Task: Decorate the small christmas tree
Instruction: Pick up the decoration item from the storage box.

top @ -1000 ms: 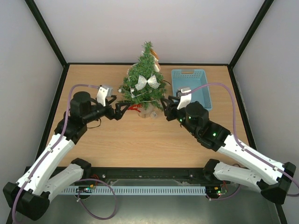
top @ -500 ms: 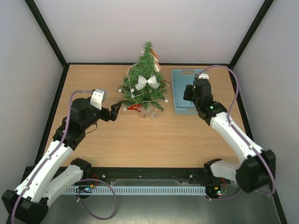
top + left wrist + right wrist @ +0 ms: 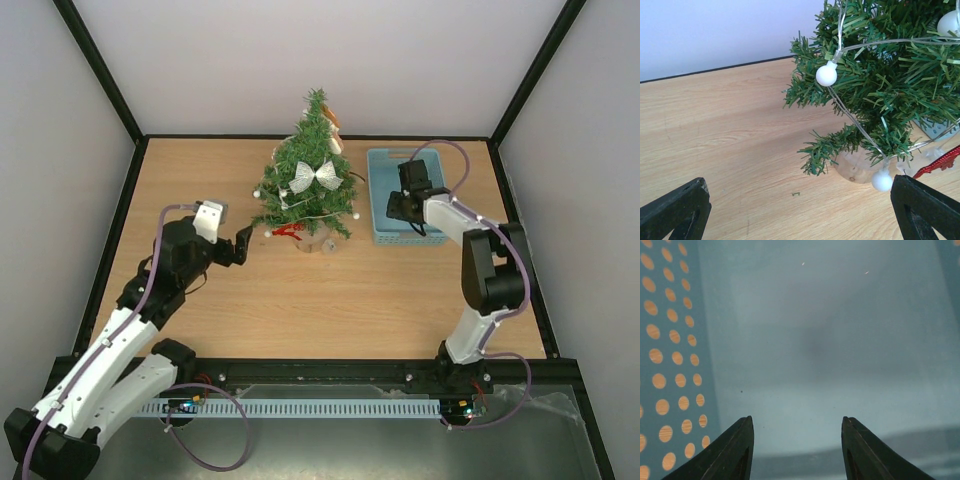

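My right gripper (image 3: 398,207) has left the small christmas tree (image 3: 310,185) for the basket (image 3: 384,160), parted and empty, likely fetching more; left gripper (image 3: 243,245) gapes.

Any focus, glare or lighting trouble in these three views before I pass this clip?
Top external: soft, even light, only faint shadows, no glare. Left wrist: the small christmas tree and its white bulbs are sharp and well lit. Right wrist: pressed close to the blue basket, so its floor is a hazy blur; only the perforated wall at left is legible.
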You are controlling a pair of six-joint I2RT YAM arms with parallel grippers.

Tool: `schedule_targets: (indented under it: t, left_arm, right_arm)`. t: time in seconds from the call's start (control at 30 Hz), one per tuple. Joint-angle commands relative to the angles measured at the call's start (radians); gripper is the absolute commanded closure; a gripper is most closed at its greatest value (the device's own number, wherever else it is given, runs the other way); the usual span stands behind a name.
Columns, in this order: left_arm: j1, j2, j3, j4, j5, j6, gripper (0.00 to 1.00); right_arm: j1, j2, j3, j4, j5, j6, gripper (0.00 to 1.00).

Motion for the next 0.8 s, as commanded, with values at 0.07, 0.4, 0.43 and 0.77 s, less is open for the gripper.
schedule_targets:
  t: [0.07,0.4,0.43,0.77]
  left_arm:
    - [-0.042,0.015,-0.007,0.007,-0.131,0.033,0.01]
    - [-0.124,0.014,-0.02,0.003,-0.198,0.028,0.01]
    - [-0.132,0.013,-0.024,0.005,-0.198,0.028,0.0]
    - [-0.144,-0.002,-0.028,0.019,-0.18,0.038,0.0]
  right_arm:
    - [-0.001,0.092,0.147,-0.204,-0.08,-0.066,0.5]
    - [-0.001,0.185,0.259,-0.492,0.011,-0.203,0.49]
    - [-0.002,0.191,0.265,-0.507,0.005,-0.213,0.49]
    - [-0.007,0.296,0.336,-0.556,-0.036,-0.284,0.5]
